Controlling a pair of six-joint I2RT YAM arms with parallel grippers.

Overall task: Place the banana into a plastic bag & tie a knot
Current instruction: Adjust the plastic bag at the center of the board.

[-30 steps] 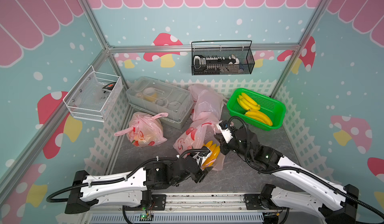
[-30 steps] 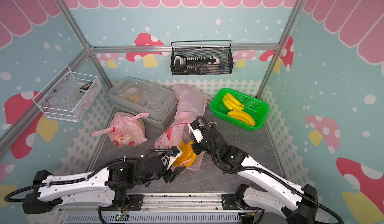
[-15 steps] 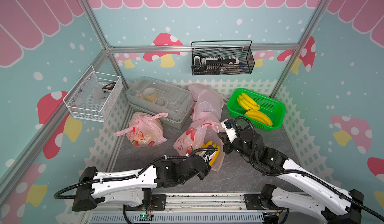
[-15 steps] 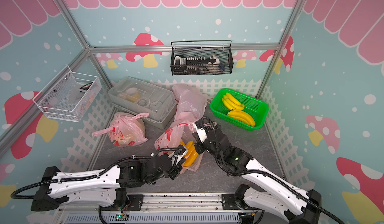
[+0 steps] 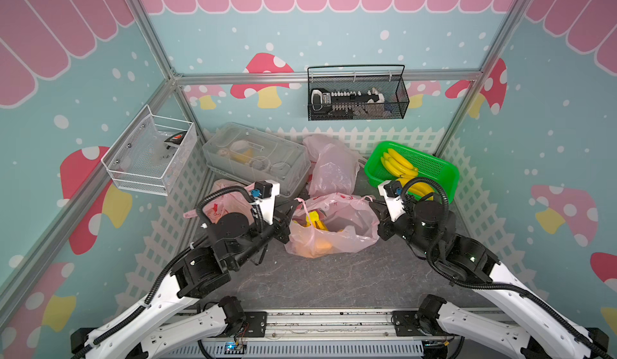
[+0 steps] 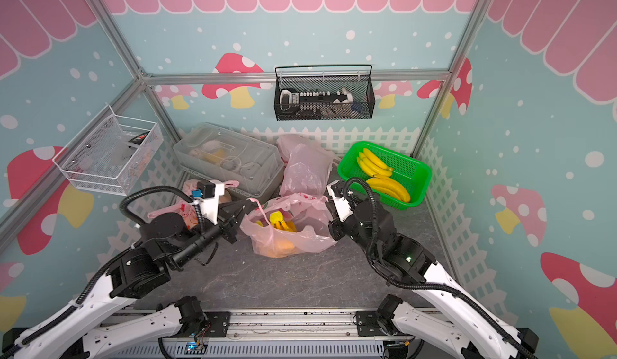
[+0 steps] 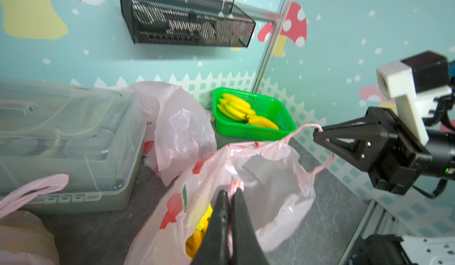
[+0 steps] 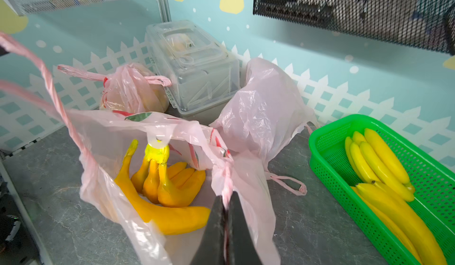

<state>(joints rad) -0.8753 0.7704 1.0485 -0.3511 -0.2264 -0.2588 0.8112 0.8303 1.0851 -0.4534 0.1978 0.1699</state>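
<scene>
While it sits on the grey table [image 5: 334, 280], the pink plastic bag [image 5: 347, 237] has its mouth pulled wide open, and we've got metal on either side of it. Look at the left gripper [image 7: 230, 201]: its jaws are squeezed right together, and the left handle [image 7: 235, 185] of the bag is pinched between the fingertips, bunched up just past them. Over on the other side the right gripper [image 8: 225, 198] is clamped tight as well, and we can see the right handle [image 8: 224, 178] twisted into a thin pink cord that runs straight into its closed jaws. And the banana bunch [image 8: 162, 182]? It's inside the bag, folks, lying on the bottom with the stem crown pointing up, and in both top views we catch its yellow through the open mouth. We see the two handles held well apart, one out to each side, not yet tied. Just behind, a crumpled bag [image 5: 330, 170] lies in a heap. To the right, the green basket [image 5: 445, 177] holds more bananas [image 5: 399, 165]. To the left, a knotted bag [image 5: 227, 205] rests beside the clear lidded box [image 5: 257, 160]. Up at the back hangs a black wire basket [image 5: 357, 102], and off to the left we spot a white wire basket [image 5: 150, 157].
</scene>
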